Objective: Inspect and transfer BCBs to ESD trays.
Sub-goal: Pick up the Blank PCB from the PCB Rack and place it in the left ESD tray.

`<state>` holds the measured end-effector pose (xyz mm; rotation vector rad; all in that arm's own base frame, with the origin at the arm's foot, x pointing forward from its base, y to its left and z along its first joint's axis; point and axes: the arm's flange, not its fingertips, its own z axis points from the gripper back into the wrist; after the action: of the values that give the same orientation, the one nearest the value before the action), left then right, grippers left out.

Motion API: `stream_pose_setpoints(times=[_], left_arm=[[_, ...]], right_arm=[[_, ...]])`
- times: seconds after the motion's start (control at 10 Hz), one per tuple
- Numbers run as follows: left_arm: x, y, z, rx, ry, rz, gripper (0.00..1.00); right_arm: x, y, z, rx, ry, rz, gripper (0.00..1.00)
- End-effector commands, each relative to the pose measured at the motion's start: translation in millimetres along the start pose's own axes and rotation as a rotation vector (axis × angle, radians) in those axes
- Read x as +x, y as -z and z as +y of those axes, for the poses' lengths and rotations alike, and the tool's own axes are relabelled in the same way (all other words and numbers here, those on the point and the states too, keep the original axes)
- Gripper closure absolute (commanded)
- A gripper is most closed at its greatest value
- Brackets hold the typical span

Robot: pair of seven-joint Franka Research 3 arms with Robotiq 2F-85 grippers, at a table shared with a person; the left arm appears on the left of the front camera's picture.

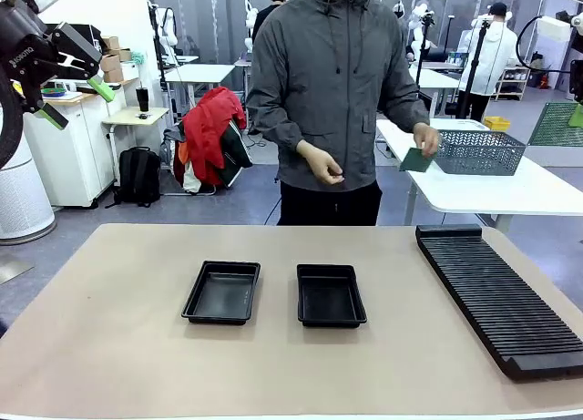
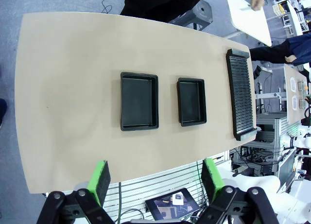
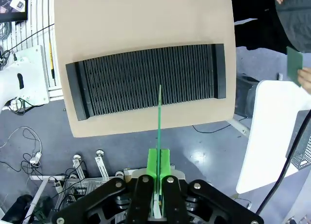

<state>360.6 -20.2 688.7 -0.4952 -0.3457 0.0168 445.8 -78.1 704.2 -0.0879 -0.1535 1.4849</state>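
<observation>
Your right gripper (image 3: 159,158) is clamped shut on a BCB (image 3: 159,112). You see it edge-on, as a thin, straight green sliver above the rack (image 3: 146,78), a long black slab of fine ribs. The person's hand (image 1: 426,139) holds a second BCB (image 1: 416,160), flat and matte dark green, just beside the grey mesh basket (image 1: 480,152). Your left gripper (image 2: 156,180) hangs wide open and empty over the tan table (image 2: 68,88). The trays (image 1: 221,292) sit side by side mid-table: glossy black, shallow, flare-rimmed, with bare floors.
</observation>
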Motion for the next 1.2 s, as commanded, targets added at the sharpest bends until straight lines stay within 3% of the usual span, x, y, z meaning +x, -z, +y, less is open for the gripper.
stream_pose_setpoints(times=[0.0, 0.3, 0.7, 1.1], left_arm=[[0, 1, 1, -0.001, -0.001, -0.001, 0.0], [0, 1, 1, -0.001, -0.001, -0.001, 0.0], [0, 1, 1, -0.001, -0.001, -0.001, 0.0], [0, 1, 1, -0.001, -0.001, -0.001, 0.0]], right_arm=[[9, 0, 25, -0.005, 0.084, -0.023, 0.98], [40, 6, 91, 0.047, 0.269, -0.073, 0.98], [64, 16, 176, 0.086, 0.309, -0.123, 0.98], [58, 18, 207, 0.133, 0.355, -0.139, 0.98]])
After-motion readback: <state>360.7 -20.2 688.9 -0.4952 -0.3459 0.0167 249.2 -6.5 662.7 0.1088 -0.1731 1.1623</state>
